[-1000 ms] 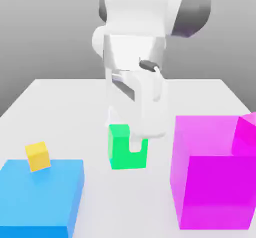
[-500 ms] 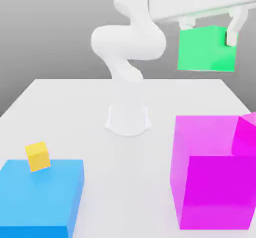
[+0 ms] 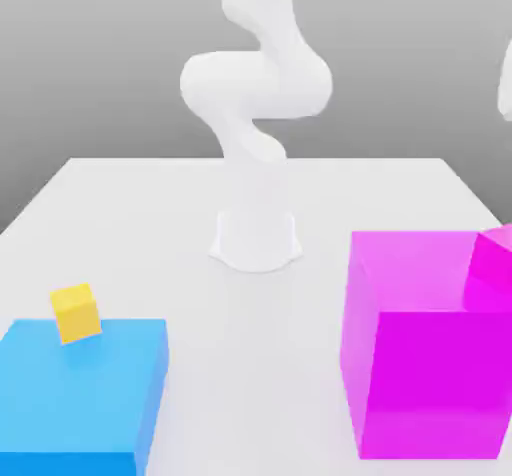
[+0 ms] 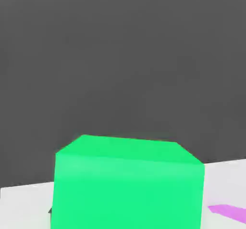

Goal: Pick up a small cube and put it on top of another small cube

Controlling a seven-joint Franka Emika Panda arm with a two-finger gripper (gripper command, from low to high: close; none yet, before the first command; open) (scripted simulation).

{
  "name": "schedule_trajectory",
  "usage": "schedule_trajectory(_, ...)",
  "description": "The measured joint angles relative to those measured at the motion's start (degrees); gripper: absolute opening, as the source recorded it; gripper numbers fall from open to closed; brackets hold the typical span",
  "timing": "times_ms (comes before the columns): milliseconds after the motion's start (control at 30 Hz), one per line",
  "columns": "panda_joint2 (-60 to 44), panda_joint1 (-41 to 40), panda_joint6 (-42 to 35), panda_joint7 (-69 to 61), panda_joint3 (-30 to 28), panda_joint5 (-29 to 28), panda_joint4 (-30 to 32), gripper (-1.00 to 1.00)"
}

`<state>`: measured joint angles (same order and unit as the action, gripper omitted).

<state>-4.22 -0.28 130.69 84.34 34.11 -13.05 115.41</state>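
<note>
Your gripper is clenched on the small green cube [image 4: 127,184], which sits close in front of the hand camera with its top face and one broad side showing. Behind that cube you see a dark grey backdrop, and low in the hand view a pale strip of the counter [image 4: 24,206] with a thin sliver of magenta [image 4: 228,211] at one edge.

From the exterior view, your arm [image 3: 255,84] rises from its round white base [image 3: 256,239] near the middle of the counter [image 3: 250,179], twists upward in an S-shaped bend and leaves the picture at the top. A small piece of white arm also shows at the upper edge on the exterior view's right.

On the exterior view's left, the small yellow cube [image 3: 76,312] stands slightly turned, at the far edge of the big blue block [image 3: 80,394]; you cannot tell whether it rests on the block's top or just behind it. On the exterior view's right stands the big magenta block [image 3: 425,354], with a second magenta shape [image 3: 495,264] jutting up at its far corner. Blue and magenta blocks are well apart, with bare counter between them and the arm's base behind that gap.
</note>
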Motion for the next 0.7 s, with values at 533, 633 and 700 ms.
schedule_trajectory(533, -33.2, 6.2, 7.9, -18.2, -5.0, -13.3, -7.6, 1.0)
schedule_trajectory(633, -34.1, 6.6, 8.6, -18.0, -5.5, -13.9, -7.8, 1.0)
schedule_trajectory(700, -31.5, 5.6, 6.3, -19.1, -4.1, -12.3, -7.5, 1.0)
